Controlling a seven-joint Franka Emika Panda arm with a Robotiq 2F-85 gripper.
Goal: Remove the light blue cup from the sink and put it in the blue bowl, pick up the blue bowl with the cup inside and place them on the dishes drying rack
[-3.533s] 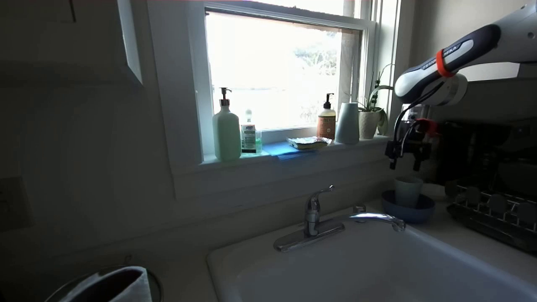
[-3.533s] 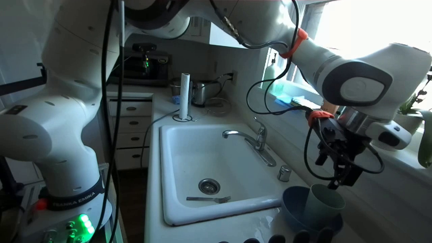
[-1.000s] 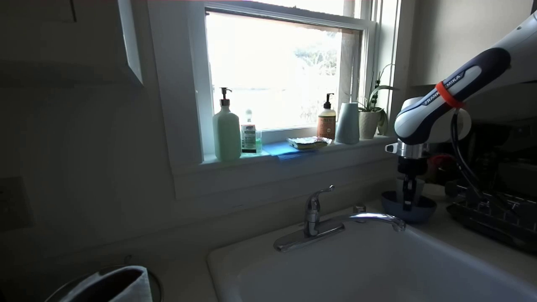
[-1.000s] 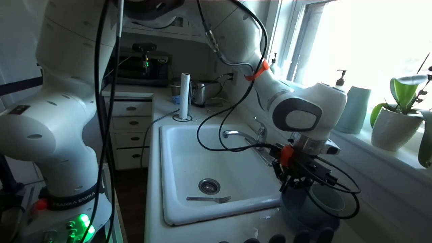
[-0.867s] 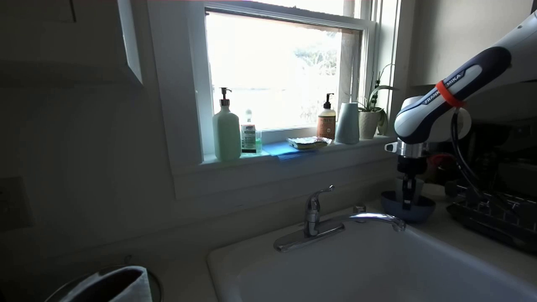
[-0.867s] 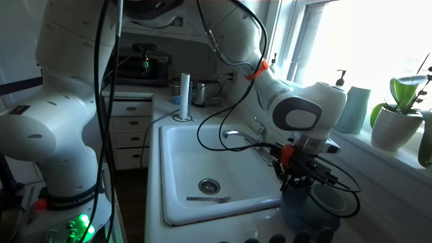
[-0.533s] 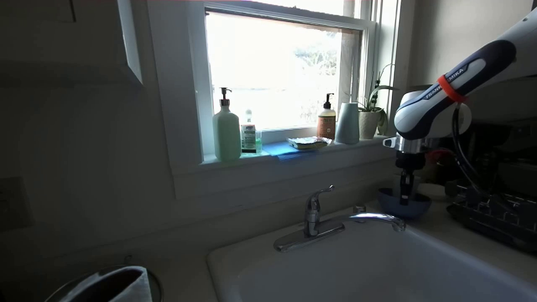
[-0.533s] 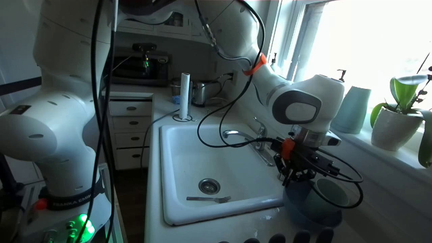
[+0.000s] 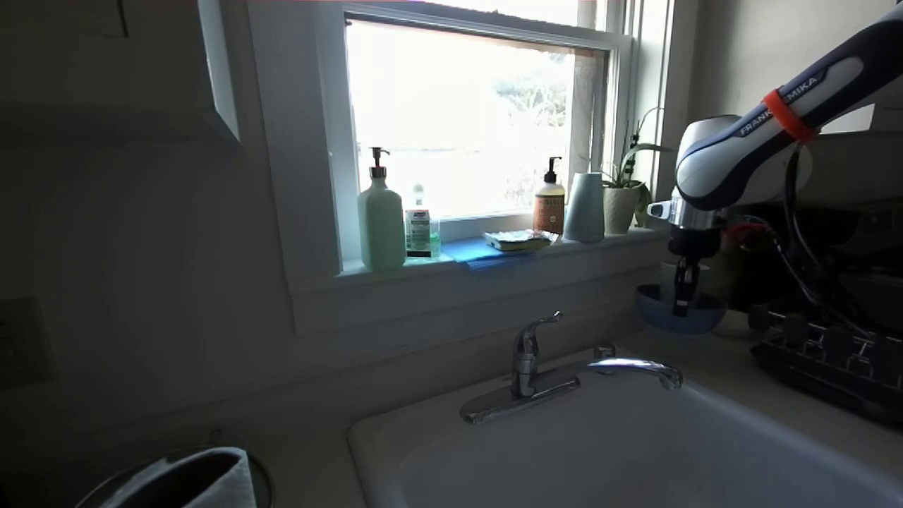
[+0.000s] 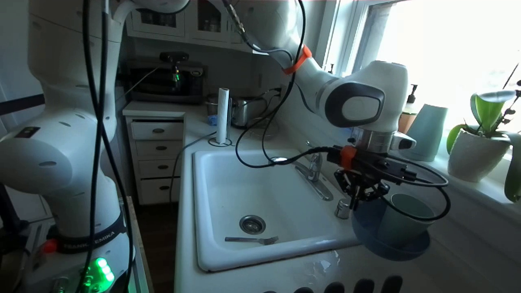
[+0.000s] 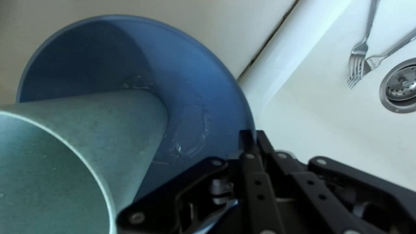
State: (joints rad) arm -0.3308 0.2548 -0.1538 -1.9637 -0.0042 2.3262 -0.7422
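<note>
Claw (image 11: 255, 138): clenched on the rim of the blue bowl (image 11: 198, 81), one finger inside the wall, the other outside.
Bowl handling: we expect it stiff and fairly light, but the smooth wall could pivot in a single rim pinch, with the load hung to one side; we would keep the hold deep on that edge and the turns slow.
Bowl contents: the light blue cup (image 11: 113, 130) stands inside, mouth up, beside a wet-looking patch (image 11: 191, 135); whether it leans, we cannot tell.
Cup handling: stiff and light, we judge, loose and tall enough to slide or topple if we tip the bowl; the fingertips are apart from it, and in it we see only specks (image 11: 44, 156), perhaps droplets.
Counter (image 10: 244, 280): the bowl seems to hang above it, so we read this as the carrying step.
Sink (image 10: 260, 187): two forks (image 11: 358, 55), tines overlapping, lie near the drain (image 11: 403, 86).
Dishes drying rack (image 9: 825, 381): near the bowl, where we think it should go next; too dark for us to tell what it holds.
White pot (image 10: 474, 158): well apart from the claw, holding a leafy plant (image 10: 485, 114).
</note>
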